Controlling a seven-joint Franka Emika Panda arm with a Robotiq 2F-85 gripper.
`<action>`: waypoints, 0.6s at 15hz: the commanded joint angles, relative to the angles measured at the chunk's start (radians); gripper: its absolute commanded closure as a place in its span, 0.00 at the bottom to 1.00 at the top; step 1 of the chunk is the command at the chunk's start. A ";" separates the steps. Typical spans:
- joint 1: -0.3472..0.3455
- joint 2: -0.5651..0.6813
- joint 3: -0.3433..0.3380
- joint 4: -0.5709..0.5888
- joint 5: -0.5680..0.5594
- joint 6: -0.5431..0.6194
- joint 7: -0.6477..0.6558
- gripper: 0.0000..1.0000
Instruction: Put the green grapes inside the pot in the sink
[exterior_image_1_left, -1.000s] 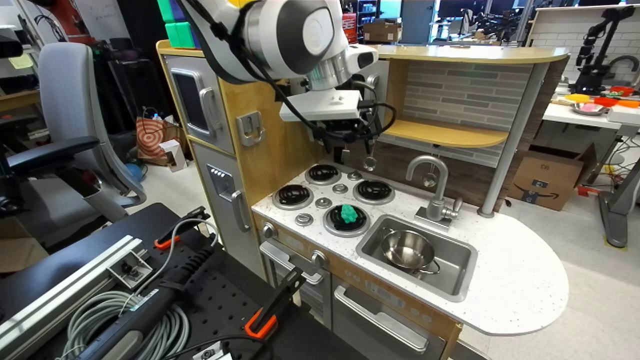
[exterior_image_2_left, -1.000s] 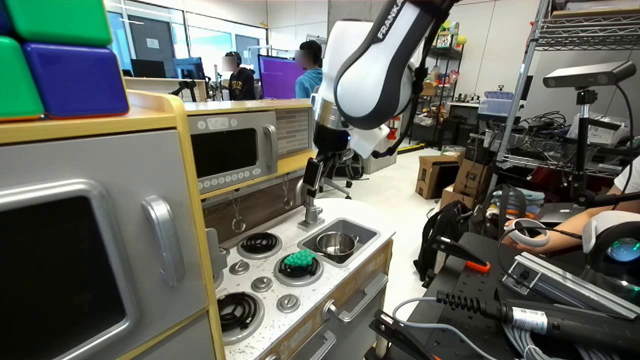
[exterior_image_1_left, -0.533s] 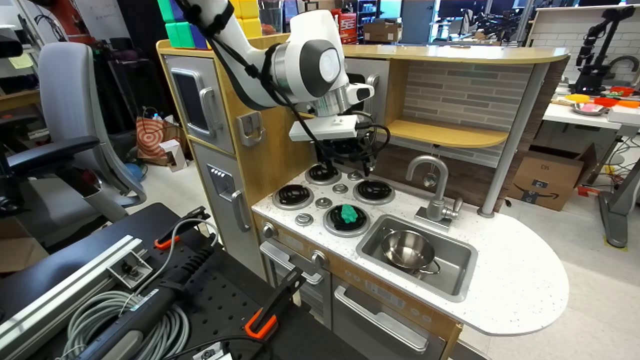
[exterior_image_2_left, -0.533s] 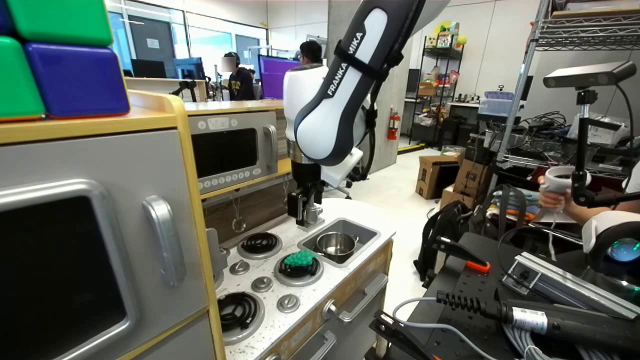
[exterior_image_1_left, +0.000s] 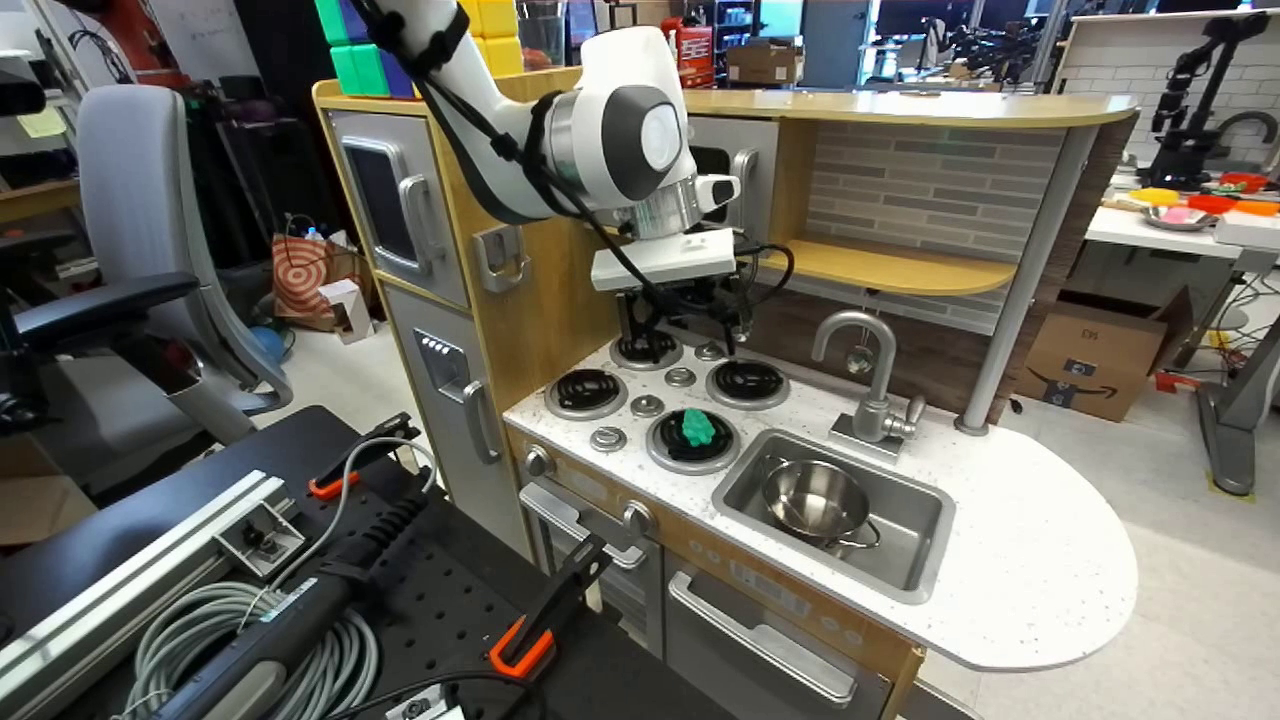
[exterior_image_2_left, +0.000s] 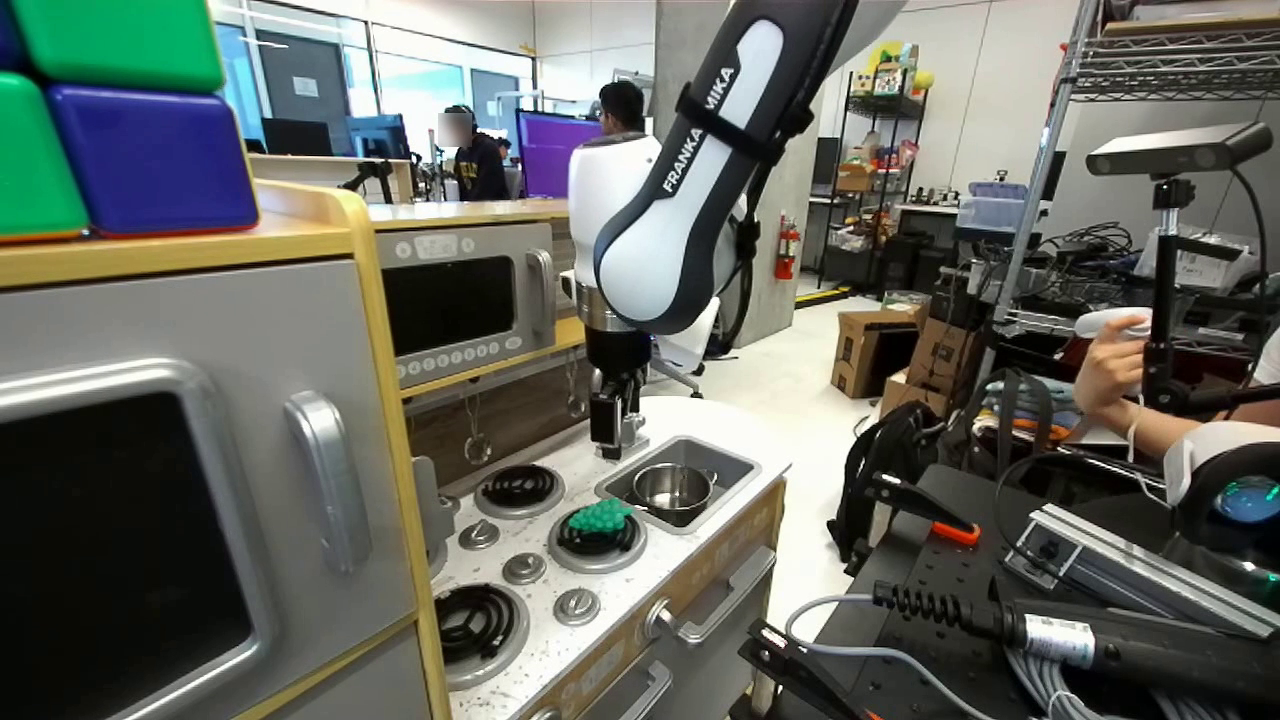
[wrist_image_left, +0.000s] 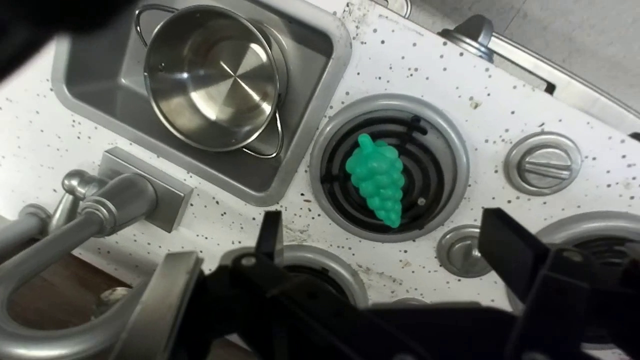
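FRANKA-lettered arm (exterior_image_2_left: 685, 200), green grapes (wrist_image_left: 377, 175) on burner (wrist_image_left: 435, 165), pot (wrist_image_left: 212, 80) in sink (wrist_image_left: 306, 95)

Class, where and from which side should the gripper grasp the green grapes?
Likely across the broad middle of the green grapes, from above: they lie lengthwise on the burner, uncovered, tapering to one end, so the open gripper could close on both long sides.
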 joint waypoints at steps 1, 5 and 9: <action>-0.109 -0.011 0.107 0.010 -0.025 -0.026 -0.204 0.00; -0.220 0.022 0.223 0.053 -0.002 -0.059 -0.450 0.00; -0.215 0.004 0.222 0.029 0.017 -0.065 -0.468 0.00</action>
